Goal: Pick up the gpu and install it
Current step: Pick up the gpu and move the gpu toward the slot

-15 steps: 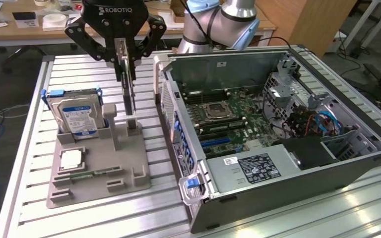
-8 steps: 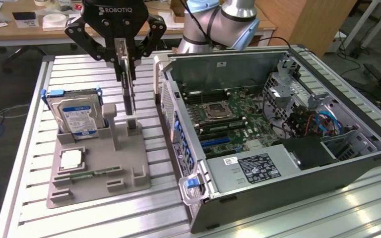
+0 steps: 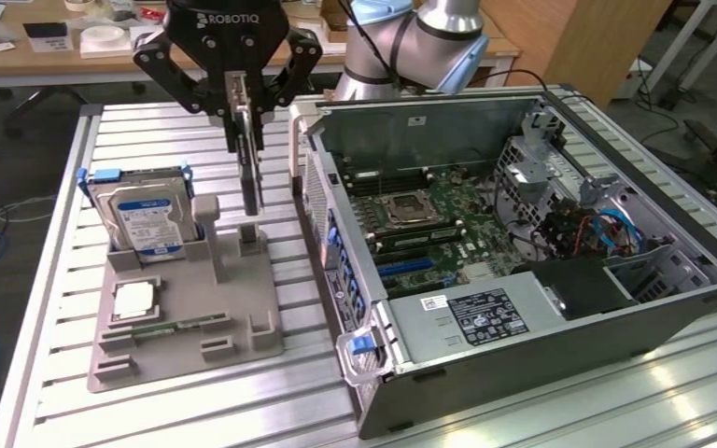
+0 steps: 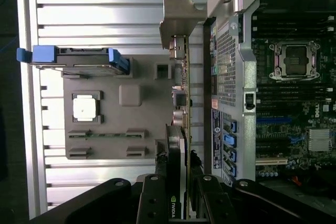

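Gripper: our black gripper (image 3: 246,107) (image 4: 179,177) hung over the table, its fingers closed narrowly on the upper edge of the gpu (image 3: 250,182) (image 4: 183,93).
Gpu: we saw it hanging upright and edge-on below the fingers, with its silver end bracket (image 4: 176,19) at the far end of the card. Its lower end looked just clear of the small slotted stand (image 3: 250,241) beneath it.
Gpu position: we found it between the hard drive and the open computer case, closer to the case.
Fixture: a gray parts fixture (image 3: 246,336) (image 4: 131,145) lay under the gpu on the slatted aluminium table (image 3: 147,140) (image 4: 105,3).
Hard drive: it stood upright in a blue caddy (image 3: 147,219) (image 4: 73,61) at the fixture's far corner, toward the exterior view's left of the gpu.
Processor: we saw a square silver chip (image 3: 134,299) (image 4: 85,107) lying flat on the fixture, nearer than the drive.
RAM stick: a narrow green stick (image 3: 165,329) lay flat just nearer than the chip.
Computer case: it lay open on its side (image 3: 458,112) at the exterior view's right of the fixture, just beside it.
Motherboard: we could see its bare processor socket (image 3: 409,207) (image 4: 294,59) inside the case.
Power supply: the labelled silver box (image 3: 477,313) sat at the near end of the case.
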`<state>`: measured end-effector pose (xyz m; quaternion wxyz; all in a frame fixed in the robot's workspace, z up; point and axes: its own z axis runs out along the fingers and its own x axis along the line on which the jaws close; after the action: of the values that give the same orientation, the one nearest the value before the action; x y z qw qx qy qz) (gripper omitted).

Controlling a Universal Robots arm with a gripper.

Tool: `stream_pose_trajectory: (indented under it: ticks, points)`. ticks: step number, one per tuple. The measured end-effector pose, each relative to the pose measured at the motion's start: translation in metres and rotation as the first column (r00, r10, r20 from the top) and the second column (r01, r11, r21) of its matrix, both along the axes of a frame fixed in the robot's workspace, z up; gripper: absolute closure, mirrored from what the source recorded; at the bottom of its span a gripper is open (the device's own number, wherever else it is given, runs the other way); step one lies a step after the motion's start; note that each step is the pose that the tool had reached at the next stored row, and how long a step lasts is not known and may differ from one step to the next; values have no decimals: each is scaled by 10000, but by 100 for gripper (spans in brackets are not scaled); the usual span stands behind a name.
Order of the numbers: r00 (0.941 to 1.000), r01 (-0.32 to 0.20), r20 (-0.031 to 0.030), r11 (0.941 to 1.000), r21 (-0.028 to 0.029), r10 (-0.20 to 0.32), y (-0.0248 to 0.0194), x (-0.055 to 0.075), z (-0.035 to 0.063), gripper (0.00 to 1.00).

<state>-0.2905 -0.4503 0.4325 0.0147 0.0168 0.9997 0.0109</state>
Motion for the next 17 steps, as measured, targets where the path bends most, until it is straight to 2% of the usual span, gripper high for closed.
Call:
stream_pose_trajectory:
  ticks: [17]
  points:
    - [10000, -1, 0, 10000, 0, 1, 19, 217, 0, 73]
